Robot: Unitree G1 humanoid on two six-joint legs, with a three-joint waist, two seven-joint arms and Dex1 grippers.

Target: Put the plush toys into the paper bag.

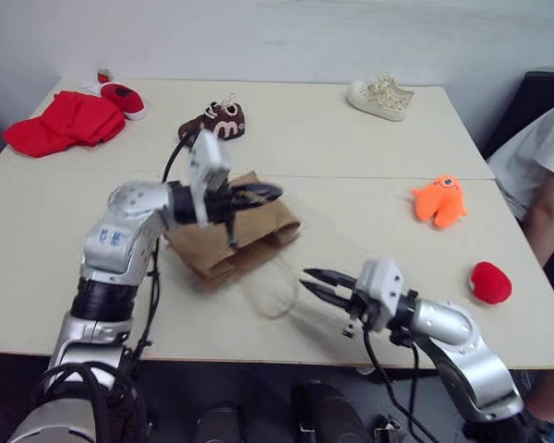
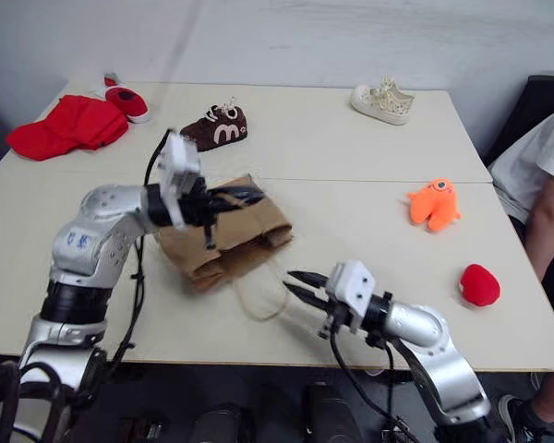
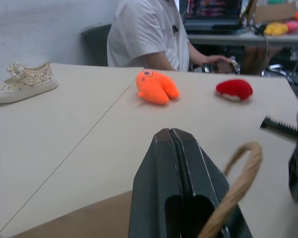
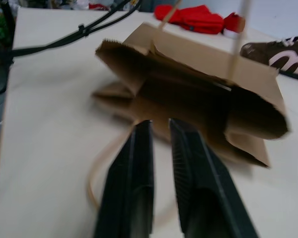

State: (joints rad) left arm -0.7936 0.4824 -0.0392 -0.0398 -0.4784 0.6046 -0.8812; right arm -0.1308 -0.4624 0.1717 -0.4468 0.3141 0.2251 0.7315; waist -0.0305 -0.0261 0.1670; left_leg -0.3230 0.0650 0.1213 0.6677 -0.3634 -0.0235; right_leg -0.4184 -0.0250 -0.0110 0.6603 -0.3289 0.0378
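Brown paper bag (image 1: 240,238) lies sideways, toys (image 1: 439,200) apart.

My left gripper (image 1: 263,192) sits over the paper bag (image 1: 249,242), which lies on the table (image 1: 351,148). My right gripper (image 1: 319,284) is just right of the bag's loop handle (image 1: 275,297). The one-eyed plush toy (image 1: 439,200) and the rounded plush toy (image 1: 489,282) lie well to its right. Beyond my left gripper lie a sneaker (image 1: 215,121), a cloth heap (image 1: 65,122) and a shoe (image 1: 122,98); a canvas shoe (image 1: 380,96) lies far right.
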